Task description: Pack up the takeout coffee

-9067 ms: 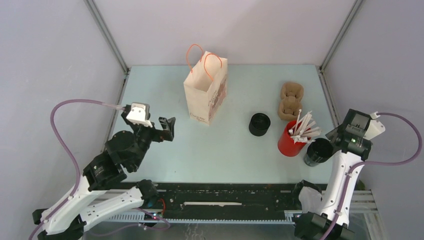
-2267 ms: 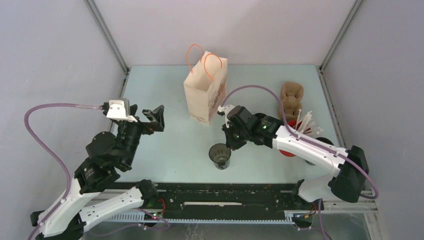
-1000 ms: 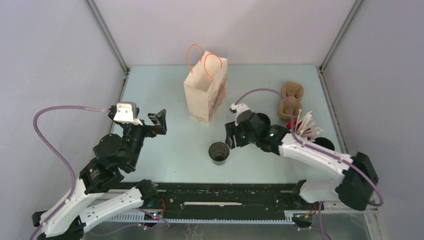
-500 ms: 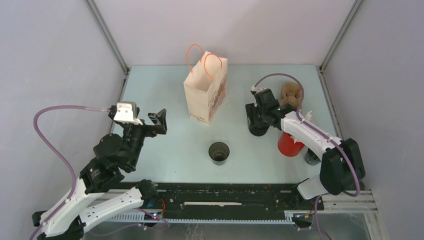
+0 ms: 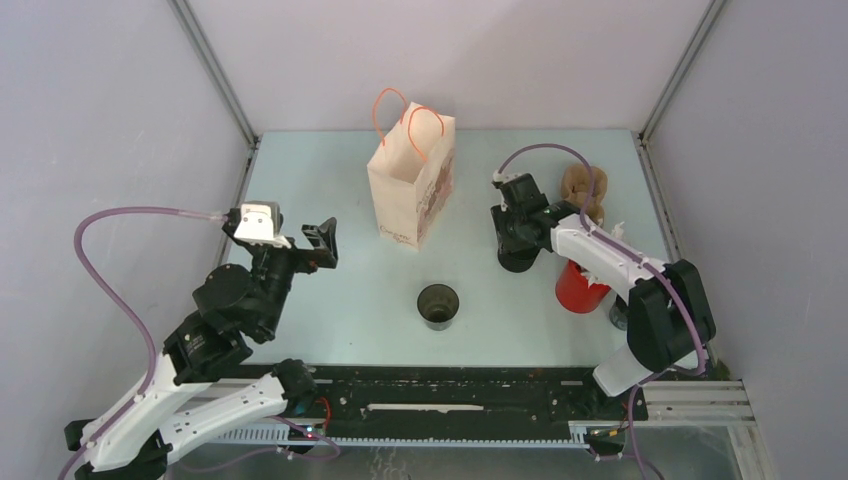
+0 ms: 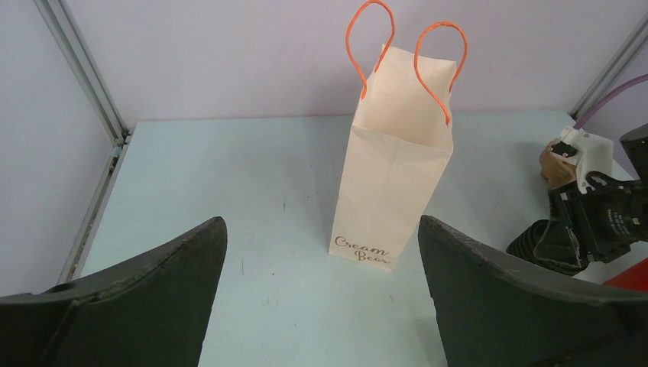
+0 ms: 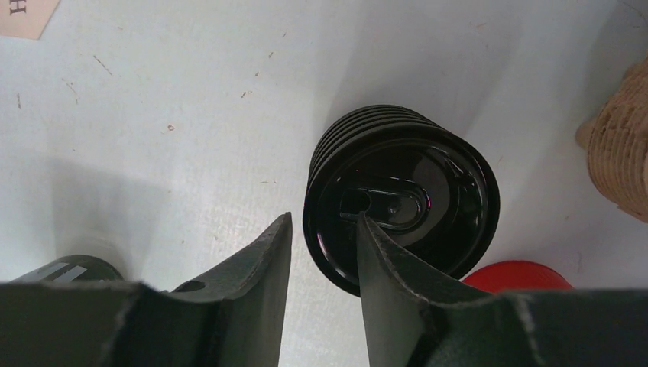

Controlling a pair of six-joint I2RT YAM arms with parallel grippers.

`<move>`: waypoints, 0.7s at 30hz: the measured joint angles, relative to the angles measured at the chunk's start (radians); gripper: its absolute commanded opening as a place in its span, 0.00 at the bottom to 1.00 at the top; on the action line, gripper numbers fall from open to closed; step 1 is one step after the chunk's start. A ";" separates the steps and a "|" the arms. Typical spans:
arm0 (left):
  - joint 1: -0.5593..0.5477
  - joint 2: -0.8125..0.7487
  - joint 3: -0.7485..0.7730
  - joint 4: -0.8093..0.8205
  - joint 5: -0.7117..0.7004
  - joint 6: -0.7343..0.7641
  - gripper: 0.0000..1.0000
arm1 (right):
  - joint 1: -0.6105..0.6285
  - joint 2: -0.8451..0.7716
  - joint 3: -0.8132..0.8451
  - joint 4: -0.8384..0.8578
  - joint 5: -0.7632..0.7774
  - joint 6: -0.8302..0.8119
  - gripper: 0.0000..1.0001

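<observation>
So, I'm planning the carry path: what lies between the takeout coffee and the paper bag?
Nothing but bare table lies between the takeout coffee and the paper bag; the top external view shows it.

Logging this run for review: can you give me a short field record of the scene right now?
Left gripper: open, empty, facing the paper bag
Paper bag: upright, top open
Right gripper: fingers straddle the black lidded cup's rim; grip unclear
Open dark cup: upright mid-table, nothing touching it
Red cup: right of the lidded cup, pulp carrier behind it
</observation>
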 measured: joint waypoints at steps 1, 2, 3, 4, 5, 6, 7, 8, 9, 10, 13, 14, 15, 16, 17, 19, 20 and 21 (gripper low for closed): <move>0.000 0.000 0.000 0.000 0.000 0.001 1.00 | 0.000 0.006 0.003 -0.002 0.000 -0.002 0.43; 0.000 0.000 0.000 0.001 -0.001 0.001 1.00 | 0.000 0.015 0.009 -0.002 0.000 -0.003 0.42; 0.000 0.002 0.000 0.001 -0.001 0.002 1.00 | 0.000 0.023 0.013 -0.001 0.000 -0.005 0.41; 0.000 0.004 0.000 0.002 -0.001 0.002 1.00 | 0.000 0.027 0.014 -0.001 0.000 -0.006 0.38; 0.000 0.007 0.000 0.001 0.000 0.002 1.00 | 0.000 0.031 0.014 -0.001 0.000 -0.006 0.36; 0.000 0.011 0.000 0.001 0.000 0.002 1.00 | 0.000 0.035 0.014 -0.001 0.000 -0.008 0.33; 0.000 0.014 0.000 0.000 0.000 0.002 1.00 | 0.000 0.038 0.014 -0.001 0.000 -0.010 0.30; 0.000 0.017 0.000 0.000 0.000 0.002 1.00 | 0.000 0.042 0.016 -0.002 0.000 -0.011 0.28; 0.000 0.018 0.000 0.000 0.000 0.002 1.00 | 0.000 0.046 0.019 -0.002 -0.001 -0.011 0.27; 0.000 0.019 0.000 0.000 0.000 0.002 1.00 | 0.000 0.047 0.021 -0.001 -0.002 -0.013 0.27; 0.000 0.019 0.000 0.000 0.001 0.002 1.00 | 0.000 0.047 0.024 -0.001 -0.008 -0.014 0.22; 0.000 0.019 0.000 0.000 0.000 0.002 1.00 | 0.000 0.047 0.024 -0.001 -0.009 -0.014 0.19; 0.000 0.019 0.000 0.000 0.000 0.002 1.00 | 0.000 0.047 0.024 -0.002 -0.011 -0.014 0.18; 0.000 0.019 0.000 0.000 0.000 0.003 1.00 | 0.000 0.047 0.024 -0.002 -0.012 -0.015 0.17; 0.000 0.019 0.000 0.000 0.001 0.003 1.00 | 0.000 0.047 0.024 -0.002 -0.013 -0.015 0.17; 0.000 0.020 0.000 0.000 0.000 0.003 1.00 | 0.005 0.047 0.024 -0.002 -0.011 -0.015 0.15; 0.000 0.020 -0.001 0.002 0.000 0.003 1.00 | 0.011 0.047 0.024 -0.002 -0.008 -0.016 0.14; 0.000 0.020 -0.003 0.007 -0.001 0.005 1.00 | 0.014 0.047 0.024 -0.004 -0.002 -0.018 0.13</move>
